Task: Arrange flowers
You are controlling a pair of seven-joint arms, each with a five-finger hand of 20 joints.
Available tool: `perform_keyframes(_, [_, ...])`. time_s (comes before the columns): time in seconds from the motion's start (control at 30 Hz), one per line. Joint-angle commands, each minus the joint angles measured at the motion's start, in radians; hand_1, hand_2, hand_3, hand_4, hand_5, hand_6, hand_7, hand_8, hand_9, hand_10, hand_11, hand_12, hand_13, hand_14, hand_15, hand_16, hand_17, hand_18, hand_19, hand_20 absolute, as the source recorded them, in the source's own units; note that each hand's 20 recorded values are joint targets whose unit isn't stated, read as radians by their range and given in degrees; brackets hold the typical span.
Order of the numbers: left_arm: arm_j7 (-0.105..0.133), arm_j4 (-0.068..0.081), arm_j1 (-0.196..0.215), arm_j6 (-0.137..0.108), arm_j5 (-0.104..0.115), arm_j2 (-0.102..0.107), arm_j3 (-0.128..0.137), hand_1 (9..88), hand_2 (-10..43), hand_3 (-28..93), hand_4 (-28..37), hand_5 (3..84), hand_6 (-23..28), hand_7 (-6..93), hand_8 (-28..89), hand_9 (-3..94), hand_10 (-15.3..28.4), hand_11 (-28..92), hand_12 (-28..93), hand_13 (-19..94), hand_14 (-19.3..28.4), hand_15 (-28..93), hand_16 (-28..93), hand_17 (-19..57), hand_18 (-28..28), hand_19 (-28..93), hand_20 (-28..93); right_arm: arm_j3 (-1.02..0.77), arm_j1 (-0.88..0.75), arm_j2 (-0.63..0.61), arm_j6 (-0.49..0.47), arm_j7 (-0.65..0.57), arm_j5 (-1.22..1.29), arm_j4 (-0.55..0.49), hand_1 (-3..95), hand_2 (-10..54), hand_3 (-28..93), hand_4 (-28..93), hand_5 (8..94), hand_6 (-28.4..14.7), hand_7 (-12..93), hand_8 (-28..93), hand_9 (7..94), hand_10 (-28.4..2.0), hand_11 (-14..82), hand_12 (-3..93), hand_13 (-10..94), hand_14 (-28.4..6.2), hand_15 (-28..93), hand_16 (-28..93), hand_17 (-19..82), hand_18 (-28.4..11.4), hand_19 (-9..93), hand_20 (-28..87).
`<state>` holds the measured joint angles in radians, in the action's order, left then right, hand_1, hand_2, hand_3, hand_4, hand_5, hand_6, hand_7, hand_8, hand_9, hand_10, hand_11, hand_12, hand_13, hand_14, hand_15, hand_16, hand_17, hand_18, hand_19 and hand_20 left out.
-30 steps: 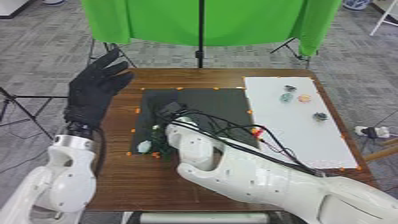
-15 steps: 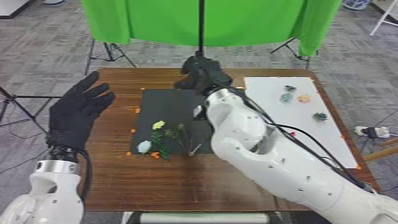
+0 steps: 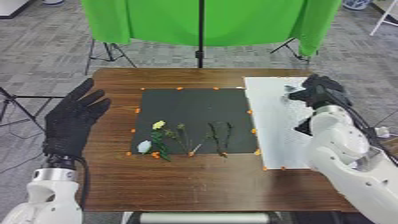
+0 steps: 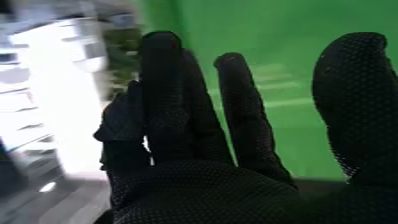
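Right hand (image 3: 327,91) shifted from beyond the black mat (image 3: 191,102) to the white board (image 3: 274,135); mat now exposed.
Fingers on that hand are extended, thumb standing well apart, nothing seen in its hold; it is judged to be positioning for the next piece rather than placing one. Flowers are noted on the mat: a white flower (image 3: 144,146) at the near left corner, a yellow flower (image 3: 159,124) beyond it, green leaves (image 3: 160,146) beside them, and two dark stems (image 3: 214,136) nearer the board. One small pale piece, probably a flower head (image 3: 290,89), lies just beside the right hand, which may mask others and could brush them. Left hand (image 3: 69,122), fingers spread, is held left of the mat, outside the working path. Arrangement judged incomplete.
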<state>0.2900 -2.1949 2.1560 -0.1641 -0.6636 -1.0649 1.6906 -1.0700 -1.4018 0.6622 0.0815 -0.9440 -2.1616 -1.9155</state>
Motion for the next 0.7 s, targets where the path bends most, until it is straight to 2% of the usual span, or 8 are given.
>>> perform_keyframes(0.03, [-0.002,-0.003,0.019,-0.008,0.006,-0.017,-0.002,24.2,5.5,79,-23.4,39.4,8.8,13.4,-9,35.7,19.9,24,12,26,27.9,53,-7,-7.2,28.4,54,18,-0.035,-0.061,-0.030,-0.073,-0.066,0.053,0.079,30.5,-9.5,77,-28,49.3,-2.0,13,-12,49.0,-21.1,15.8,13.0,47,-17.8,69,5,19,-24.4,84,45])
perform_keyframes(0.23, [-0.007,0.000,0.025,-0.006,0.006,-0.025,-0.004,24.2,5.6,79,-23.4,39.4,8.8,13.4,-9,35.6,19.9,24,12,26,27.8,53,-7,-7.1,28.4,53,18,0.005,-0.047,-0.029,-0.150,-0.045,0.088,0.128,30.7,-9.5,77,-28,47.7,-1.3,13,-12,46.2,-21.8,14.2,12.9,47,-17.8,68,4,18,-25.4,79,41])
perform_keyframes(0.37, [-0.008,0.000,0.025,-0.007,0.007,-0.027,-0.006,24.3,5.6,79,-23.4,39.3,8.8,13.3,-9,35.6,20.0,24,12,26,27.9,53,-7,-7.1,28.4,53,19,0.106,0.006,-0.040,-0.100,-0.049,0.062,0.173,32.2,-9.5,77,-28,47.0,0.5,14,-12,48.6,-21.4,13.8,12.7,53,-16.6,63,4,20,-26.1,78,38])
perform_keyframes(0.5, [-0.011,0.001,0.023,-0.004,0.005,-0.029,-0.006,24.3,5.6,79,-23.4,39.3,8.8,13.3,-9,35.6,20.0,24,12,26,27.9,53,-7,-7.1,28.4,53,19,0.232,0.066,-0.053,0.020,-0.062,-0.005,0.219,38.3,-9.5,77,-28,54.0,3.1,16,-14,59.0,-18.1,15.5,12.4,62,-12.6,59,7,25,-26.2,82,37])
perform_keyframes(0.57, [-0.016,0.004,0.018,0.001,0.004,-0.032,-0.006,24.4,5.6,79,-23.4,39.3,8.8,13.3,-9,35.6,20.0,24,12,26,27.9,53,-7,-7.1,28.4,53,19,0.272,0.076,-0.056,0.086,-0.064,-0.049,0.240,46.9,-9.5,74,-28,64.4,4.0,16,-11,74.2,-12.8,16.2,15.3,73,-7.8,55,13,31,-24.8,87,38])
perform_keyframes(0.63, [-0.019,0.007,0.013,0.001,0.003,-0.036,-0.010,24.3,5.6,79,-23.4,39.3,8.8,13.3,-9,35.6,20.0,25,12,26,27.8,53,-7,-7.1,28.4,53,20,0.298,0.079,-0.065,0.125,-0.084,-0.078,0.244,55.2,-9.5,67,-28,79.2,3.3,16,-2,88.1,-8.3,11.7,25.3,81,-4.9,53,18,37,-23.3,91,37])
perform_keyframes(0.67, [-0.023,0.007,0.015,0.003,0.002,-0.038,-0.008,24.3,5.7,79,-23.4,39.3,8.8,13.3,-9,35.6,20.0,25,12,26,27.8,53,-7,-7.1,28.4,53,20,0.295,0.071,-0.064,0.137,-0.086,-0.094,0.243,58.2,-9.5,65,-28,84.9,3.0,16,1,92.4,-6.8,14.4,26.8,86,-3.5,52,19,39,-22.4,93,38])
perform_keyframes(0.7, [-0.019,0.008,0.018,0.003,0.004,-0.037,-0.008,24.3,5.7,79,-23.4,39.3,8.8,13.3,-9,35.6,20.0,25,12,26,27.8,53,-7,-7.1,28.4,53,20,0.296,0.069,-0.067,0.154,-0.083,-0.101,0.240,59.6,-9.5,65,-28,86.8,2.4,16,1,93.4,-6.5,16.0,27.0,87,-2.9,52,19,41,-22.0,93,38])
